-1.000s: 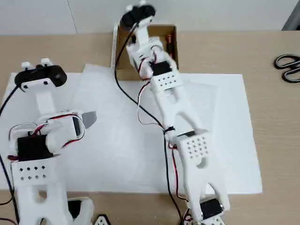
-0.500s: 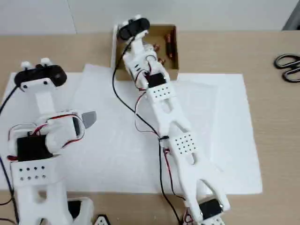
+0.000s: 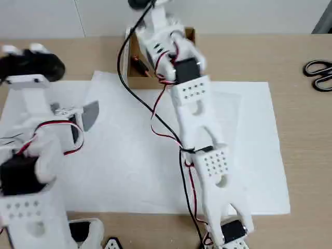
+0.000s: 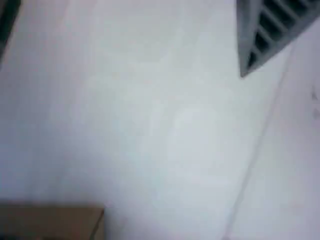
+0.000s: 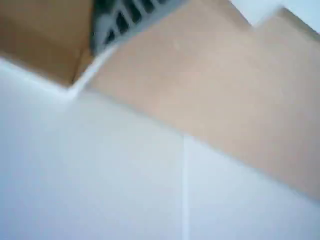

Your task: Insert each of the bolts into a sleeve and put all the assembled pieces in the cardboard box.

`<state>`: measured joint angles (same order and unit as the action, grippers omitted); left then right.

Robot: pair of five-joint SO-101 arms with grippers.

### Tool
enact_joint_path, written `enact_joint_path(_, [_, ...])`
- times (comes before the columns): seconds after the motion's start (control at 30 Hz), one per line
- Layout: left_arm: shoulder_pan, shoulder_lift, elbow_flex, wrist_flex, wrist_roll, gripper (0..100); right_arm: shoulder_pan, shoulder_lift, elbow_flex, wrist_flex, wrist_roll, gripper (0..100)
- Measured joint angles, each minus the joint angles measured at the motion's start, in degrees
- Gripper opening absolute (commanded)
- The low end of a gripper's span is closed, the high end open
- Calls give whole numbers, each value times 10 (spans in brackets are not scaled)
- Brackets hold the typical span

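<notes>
Wood-coloured worktop (image 3: pixel 290 52) runs under a white sheet (image 3: pixel 129 155) that covers most of the middle, and a pair of scissors (image 3: pixel 319 72) lies at the far right edge. At upper centre the cardboard box (image 3: pixel 140 82) stands against the sheet's far border, and a few dark reddish pieces (image 3: pixel 141 65), probably bolts in their sleeves, rest inside near its left wall. The right arm (image 3: pixel 192 104) stretches from the bottom of the frame up over the box. Its claw (image 5: pixel 127 17) hangs by a box corner, and I cannot tell whether it is spread or pressed together. The left claw (image 3: pixel 88 114) sits over the sheet at left, its state equally unclear. The main risk seems to be the light box. A low arm or the black cable (image 3: pixel 124 57) looping beside its wall could catch the rim, shove it or tip it, and spill the pieces.
</notes>
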<state>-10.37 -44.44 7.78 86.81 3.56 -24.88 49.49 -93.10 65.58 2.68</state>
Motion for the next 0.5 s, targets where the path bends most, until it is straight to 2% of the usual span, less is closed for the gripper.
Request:
enact_joint_path(0.27, [37,-37,-131,119,0,289,0,-291,-15,266,36,180])
enact_joint_path(0.5, [68,-200,-138,126,-1,289,62,-505,20,313,44,179])
